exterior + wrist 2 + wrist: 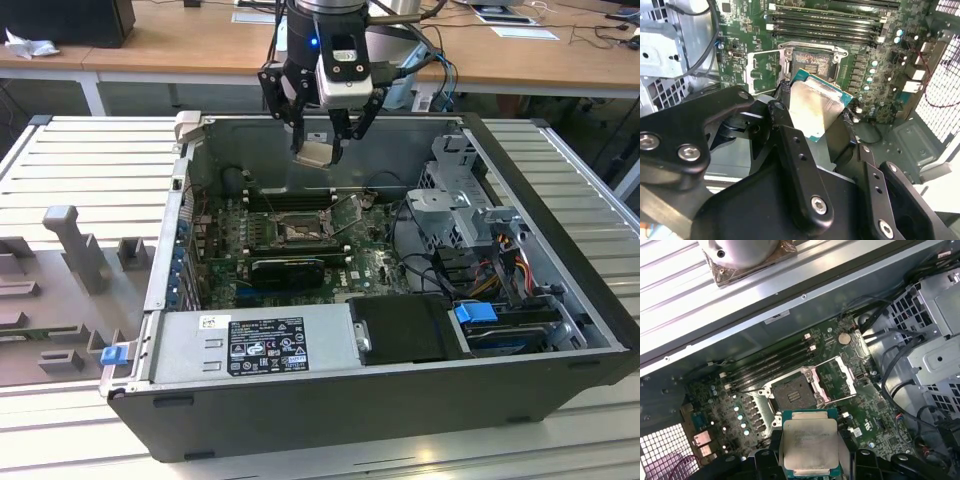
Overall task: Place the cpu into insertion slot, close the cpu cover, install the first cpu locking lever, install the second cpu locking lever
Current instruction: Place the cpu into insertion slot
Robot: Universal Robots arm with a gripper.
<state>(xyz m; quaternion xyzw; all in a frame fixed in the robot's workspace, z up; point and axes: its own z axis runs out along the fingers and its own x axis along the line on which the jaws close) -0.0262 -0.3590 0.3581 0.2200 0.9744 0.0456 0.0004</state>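
Observation:
My gripper (318, 150) hangs over the open computer case, shut on the cpu (314, 154), a flat square chip with a pale metal top. In both wrist views the cpu (815, 107) (810, 442) is pinched by its edges between the black fingers (790, 145). It is held tilted in the air, well above the board. The insertion slot (300, 232) (812, 62) (792, 392) lies bare on the green motherboard, below the chip. The silver cpu cover (762, 72) (837, 380) stands swung open beside the slot. I cannot make out the locking levers clearly.
Long black memory slots (830, 22) run along one side of the socket. A metal drive cage (465, 200) and cables (500, 260) fill the exterior view's right of the case. The power supply (265, 340) sits along the near wall. Grey fixtures (75, 250) stand on the slatted table.

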